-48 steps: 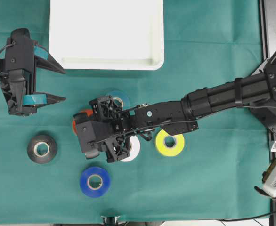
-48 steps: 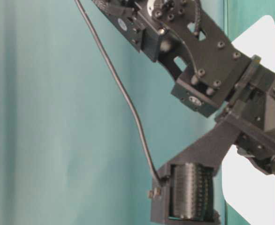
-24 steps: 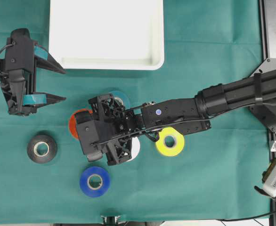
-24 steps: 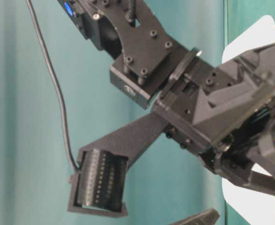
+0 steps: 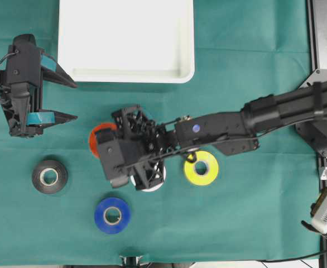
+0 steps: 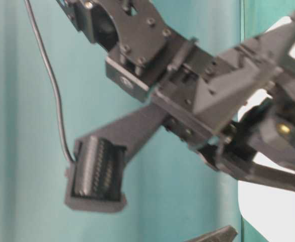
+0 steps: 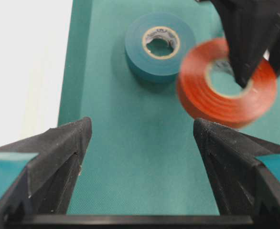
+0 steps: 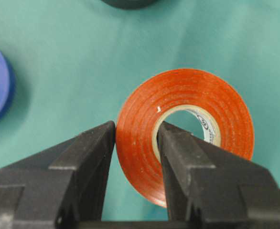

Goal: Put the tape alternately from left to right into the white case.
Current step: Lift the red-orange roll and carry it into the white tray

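Right hand (image 8: 135, 157): clamped on the red roll (image 8: 188, 133), one finger through its core, roll tilted above the green desk (image 5: 253, 223).
Left hand (image 5: 57, 97): spread wide, holding nothing, beside the white case (image 5: 127, 75).
In the way: right arm covers the white roll (image 5: 155, 181); teal roll (image 7: 159, 47) just behind red.
Around: black roll (image 5: 49, 176), blue roll (image 5: 112, 215), yellow roll (image 5: 201, 167) flat on the desk.

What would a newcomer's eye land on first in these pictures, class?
The red tape roll, pinched through its wall by the right gripper and tilted off the green cloth mid-table. Next, the big white case at the top edge, and the left gripper waiting wide open beside it.
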Available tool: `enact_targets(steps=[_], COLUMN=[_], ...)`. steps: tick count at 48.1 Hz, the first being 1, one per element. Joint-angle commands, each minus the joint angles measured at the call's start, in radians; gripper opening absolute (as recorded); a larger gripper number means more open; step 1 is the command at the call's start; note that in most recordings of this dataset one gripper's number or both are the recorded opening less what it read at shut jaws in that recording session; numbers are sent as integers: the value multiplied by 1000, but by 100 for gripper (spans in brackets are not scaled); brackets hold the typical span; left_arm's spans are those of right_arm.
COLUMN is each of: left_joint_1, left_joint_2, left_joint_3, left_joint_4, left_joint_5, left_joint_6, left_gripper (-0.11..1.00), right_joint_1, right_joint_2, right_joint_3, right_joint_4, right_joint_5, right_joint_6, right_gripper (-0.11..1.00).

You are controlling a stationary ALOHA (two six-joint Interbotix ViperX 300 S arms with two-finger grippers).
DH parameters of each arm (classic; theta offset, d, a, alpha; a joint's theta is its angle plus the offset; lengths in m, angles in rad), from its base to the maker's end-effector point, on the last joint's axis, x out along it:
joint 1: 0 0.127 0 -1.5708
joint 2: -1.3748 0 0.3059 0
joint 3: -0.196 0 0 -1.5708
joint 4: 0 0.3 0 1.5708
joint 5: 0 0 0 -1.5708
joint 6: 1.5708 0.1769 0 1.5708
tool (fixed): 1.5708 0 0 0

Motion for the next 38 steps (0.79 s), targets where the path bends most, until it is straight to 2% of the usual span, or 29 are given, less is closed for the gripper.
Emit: enact_targets(steps=[1, 20, 38], left_joint_1=[-3, -3, -3], left_joint_2=[-8, -6, -6], left_joint_3=[-15, -15, -15], left_joint_4=[-2, -2, -2], left_joint_5=[-5, -5, -5], left_joint_6=[0, 0, 0], left_gripper=[92, 92, 92], right_joint_1=[-17, -124, -273], right_joint_2=[-67, -179, -222], right_joint_3=[11, 135, 242], right_joint_4=[-5, -5, -6], right_joint_5=[-2, -3, -41], right_joint_6=[2, 2, 2], right_gripper=[3, 3, 3])
